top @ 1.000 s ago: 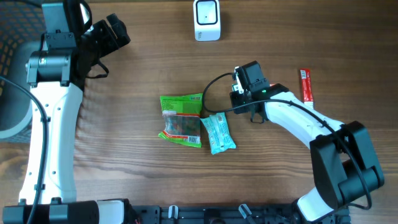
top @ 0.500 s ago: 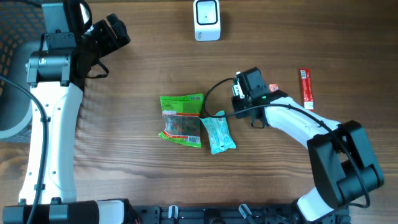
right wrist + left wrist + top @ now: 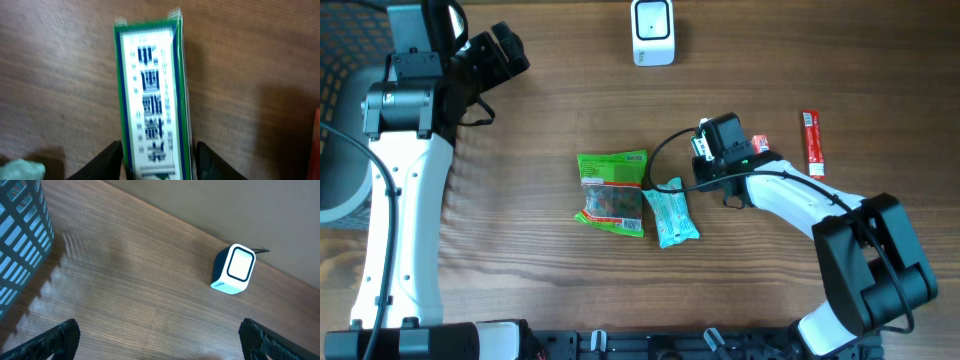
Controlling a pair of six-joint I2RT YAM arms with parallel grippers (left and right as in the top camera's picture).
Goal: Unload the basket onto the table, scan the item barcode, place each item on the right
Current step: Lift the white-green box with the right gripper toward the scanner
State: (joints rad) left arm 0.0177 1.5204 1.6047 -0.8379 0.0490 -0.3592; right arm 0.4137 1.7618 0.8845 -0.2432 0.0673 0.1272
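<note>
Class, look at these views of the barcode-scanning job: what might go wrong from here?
1. The right gripper straddles only one end of the narrow green-edged pack. Held there, the pack may tilt or slip when lifted.
2. The teal packet lies close by and may get nudged.
3. The scanner stands far from the gripper, so a weak grip may fail on the way.
</note>
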